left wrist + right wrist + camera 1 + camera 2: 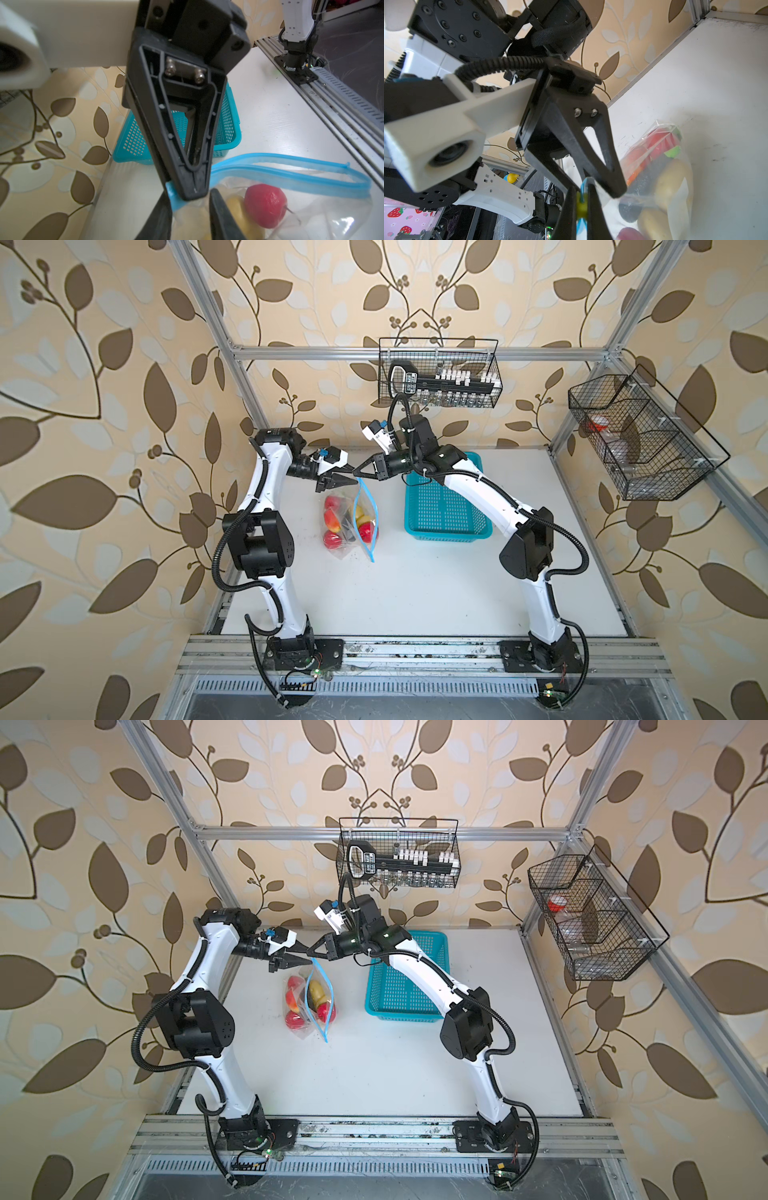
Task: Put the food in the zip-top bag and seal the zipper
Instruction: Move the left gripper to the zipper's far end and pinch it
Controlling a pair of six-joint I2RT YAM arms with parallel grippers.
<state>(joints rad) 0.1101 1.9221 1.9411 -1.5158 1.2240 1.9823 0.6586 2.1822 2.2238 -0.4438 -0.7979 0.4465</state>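
While the zip-top bag (341, 552), food (332, 539) inside, lies left of the turquoise basket (446, 506) with bare desk (415, 597) in front, my right claw (357, 473) clamps the yellow slider (581, 205) of the zipper (366, 187). My left claw (349, 481) stands narrowly parted at the bag's corner, and I cannot tell whether it grips.

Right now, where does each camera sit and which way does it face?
Top views: overhead stereo pair looking down on the table; left arm and right arm whole, left gripper and right gripper meeting at the zip-top bag.
Left wrist: on the left arm, facing the basket; own fingers nearest, right gripper pinching the zipper.
Right wrist: on the right arm, facing the left arm; own fingers clamp the slider.
Shared: both wrist views show the bagged food.
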